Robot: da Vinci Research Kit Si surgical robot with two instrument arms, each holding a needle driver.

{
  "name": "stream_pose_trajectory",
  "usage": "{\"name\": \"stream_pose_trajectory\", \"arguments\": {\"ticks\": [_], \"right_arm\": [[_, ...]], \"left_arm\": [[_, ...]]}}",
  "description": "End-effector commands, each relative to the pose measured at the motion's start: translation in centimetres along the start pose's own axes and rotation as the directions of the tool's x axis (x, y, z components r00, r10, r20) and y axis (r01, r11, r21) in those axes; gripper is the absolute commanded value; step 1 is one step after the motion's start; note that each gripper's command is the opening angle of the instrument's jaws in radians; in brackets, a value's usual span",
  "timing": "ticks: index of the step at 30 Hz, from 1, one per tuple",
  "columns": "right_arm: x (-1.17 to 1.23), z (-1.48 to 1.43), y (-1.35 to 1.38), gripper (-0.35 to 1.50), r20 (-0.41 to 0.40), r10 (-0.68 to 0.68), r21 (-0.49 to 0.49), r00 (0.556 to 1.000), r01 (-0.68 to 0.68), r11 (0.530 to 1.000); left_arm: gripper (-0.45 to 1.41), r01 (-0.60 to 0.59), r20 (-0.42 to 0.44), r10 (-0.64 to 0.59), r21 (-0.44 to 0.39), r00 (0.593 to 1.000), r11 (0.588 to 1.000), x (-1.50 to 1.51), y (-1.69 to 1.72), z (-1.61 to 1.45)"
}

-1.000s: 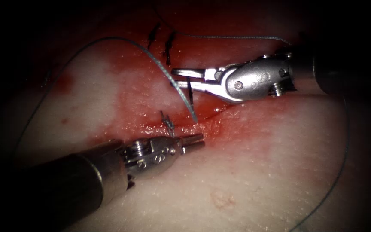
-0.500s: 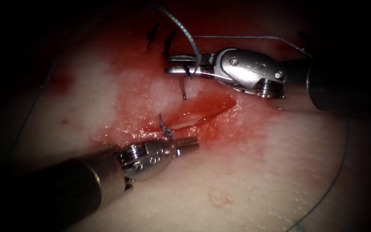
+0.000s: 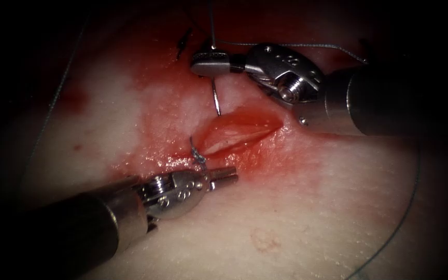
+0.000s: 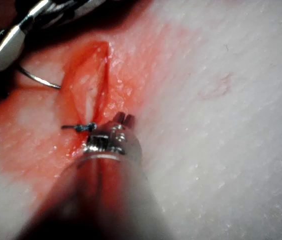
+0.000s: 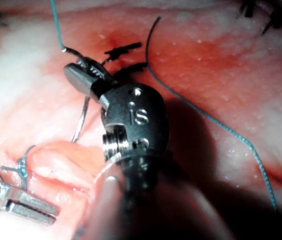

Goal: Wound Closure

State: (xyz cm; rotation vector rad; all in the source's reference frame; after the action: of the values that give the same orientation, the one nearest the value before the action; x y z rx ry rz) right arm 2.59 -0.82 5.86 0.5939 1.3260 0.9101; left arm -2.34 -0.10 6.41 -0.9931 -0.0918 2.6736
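Note:
My right tool (image 3: 208, 62) is shut on the curved needle (image 3: 215, 96) near its thread end. The needle stands point down, with its tip in the tissue (image 3: 312, 207) at the edge of the open cut (image 3: 237, 132). The right wrist view shows the same hold (image 5: 81, 75) and the needle (image 5: 82, 117). Thread (image 3: 286, 45) runs almost straight up from the jaws. My left tool (image 3: 225, 176) lies shut and holds nothing, just below a tied knot (image 3: 199, 154) at the cut's lower end.
Two dark earlier stitches (image 3: 185, 41) lie above the right tool's jaws. Red fluid (image 3: 162, 119) wets the tissue around the cut. A long slack run of thread (image 3: 416, 192) curves down the right side, and another (image 3: 53, 103) runs along the far left.
My right tool has rolled its wrist and moved up and left, swinging the needle point down. The thread loop that lay over the cut has been drawn upward. The left tool barely moved.

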Motion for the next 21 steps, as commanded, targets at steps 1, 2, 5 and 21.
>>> {"name": "stream_pose_trajectory", "arguments": {"ticks": [1,2,5,21], "right_arm": [[-0.03,0.09,0.00,-0.35,0.007,0.023,-0.001,1.000,-0.023,1.000],[-0.04,0.09,-0.01,-0.35,0.018,0.046,-0.004,0.999,-0.046,0.999],[-0.10,0.09,-0.06,-0.35,0.061,0.124,-0.005,0.990,-0.124,0.992],[-0.43,0.04,-0.48,-0.35,0.248,0.452,0.026,0.857,-0.472,0.881]], "left_arm": [[0.07,0.001,0.000,-0.001,-0.001,1.000,1.000,0.00,0.01,0.08],[0.07,0.001,0.000,-0.001,-0.002,1.000,1.000,0.01,0.00,0.08],[0.07,0.003,-0.001,-0.003,-0.004,1.000,1.000,0.02,0.00,0.06],[0.07,0.002,0.001,-0.002,-0.011,1.000,1.000,0.01,-0.06,-0.04]]}}
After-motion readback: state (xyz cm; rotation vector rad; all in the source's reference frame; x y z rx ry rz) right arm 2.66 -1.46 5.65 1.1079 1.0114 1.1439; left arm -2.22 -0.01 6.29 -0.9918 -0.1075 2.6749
